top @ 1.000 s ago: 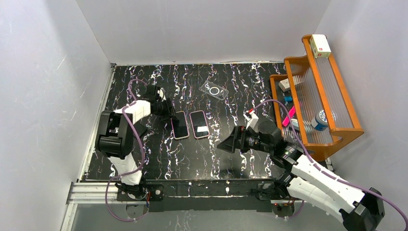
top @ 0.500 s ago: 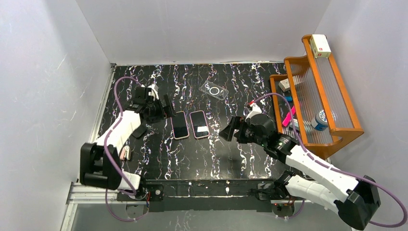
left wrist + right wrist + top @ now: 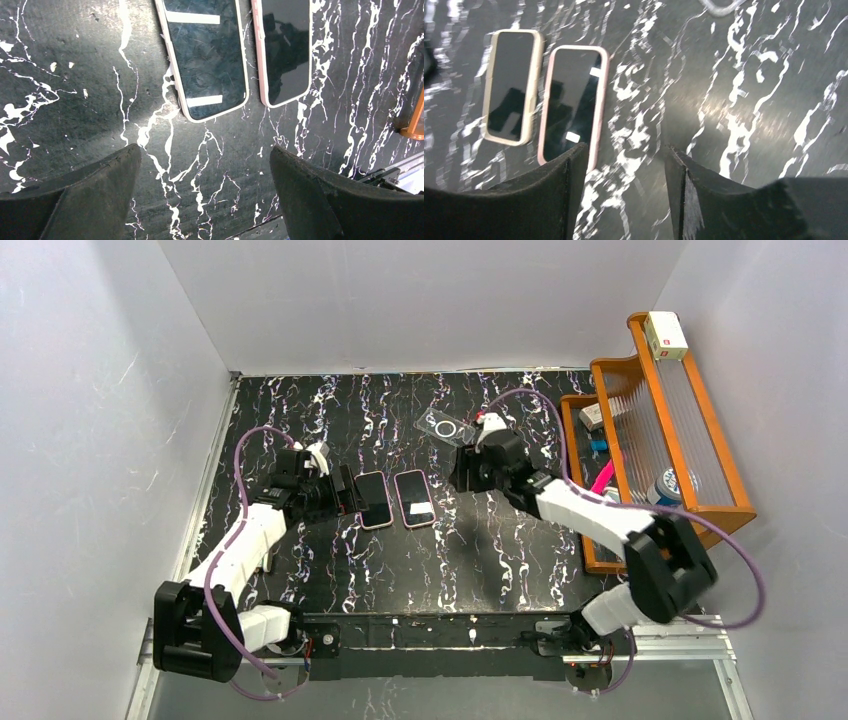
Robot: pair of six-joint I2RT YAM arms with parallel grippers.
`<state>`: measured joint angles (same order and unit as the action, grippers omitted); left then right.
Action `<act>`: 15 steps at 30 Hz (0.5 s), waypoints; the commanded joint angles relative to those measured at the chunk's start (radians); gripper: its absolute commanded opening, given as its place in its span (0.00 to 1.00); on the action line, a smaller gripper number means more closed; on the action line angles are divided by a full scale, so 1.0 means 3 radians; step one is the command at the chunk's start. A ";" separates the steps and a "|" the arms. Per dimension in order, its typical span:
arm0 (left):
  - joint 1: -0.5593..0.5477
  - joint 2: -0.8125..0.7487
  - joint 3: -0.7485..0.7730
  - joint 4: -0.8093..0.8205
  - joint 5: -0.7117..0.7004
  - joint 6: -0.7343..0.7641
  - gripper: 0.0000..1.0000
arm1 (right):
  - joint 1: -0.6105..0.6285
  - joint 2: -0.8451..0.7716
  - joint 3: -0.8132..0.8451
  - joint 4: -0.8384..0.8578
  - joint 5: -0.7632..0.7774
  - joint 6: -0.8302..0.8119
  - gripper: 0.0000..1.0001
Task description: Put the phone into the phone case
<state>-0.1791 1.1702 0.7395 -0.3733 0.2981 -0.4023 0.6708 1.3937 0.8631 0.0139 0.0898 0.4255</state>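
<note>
Lying long-axis near-to-far, the cream-rimmed phone (image 3: 373, 500) is found just beside the wide-open, empty L gripper (image 3: 346, 492); R gripper (image 3: 463, 473), narrower, is farther.

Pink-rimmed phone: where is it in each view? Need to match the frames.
Top external: pink-rimmed phone lies mid-table, the right one of the pair.
Left wrist: the phone is at the top edge, right of centre, with its upper end cut off.
Right wrist: the phone is left of centre, lying lengthwise up the picture.
Shared landmark: cream-rimmed phone, directly on its left in all three views.
</note>
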 commanded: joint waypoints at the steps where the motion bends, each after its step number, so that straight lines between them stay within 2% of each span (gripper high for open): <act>1: -0.0019 -0.0160 -0.0008 -0.0015 0.0142 0.0052 0.98 | -0.0256 0.0635 0.0511 0.0304 -0.0206 -0.0621 0.62; 6: -0.0037 -0.0249 -0.0026 -0.0014 0.0106 0.0048 0.98 | -0.0510 0.1273 0.1076 0.0157 -0.0532 -0.0951 0.53; 11: -0.0037 -0.0235 -0.0006 -0.0047 0.0057 0.0060 0.98 | -0.0735 0.1742 0.1575 0.0144 -0.0994 -0.0948 0.45; 15: -0.0036 -0.0251 0.0001 -0.0050 0.0058 0.0068 0.98 | -0.0779 0.2181 0.2150 -0.0171 -0.1149 -0.1075 0.45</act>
<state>-0.1856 1.1210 0.7395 -0.3687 0.3145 -0.3996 0.4484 1.9644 1.3540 0.0174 -0.1593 0.1642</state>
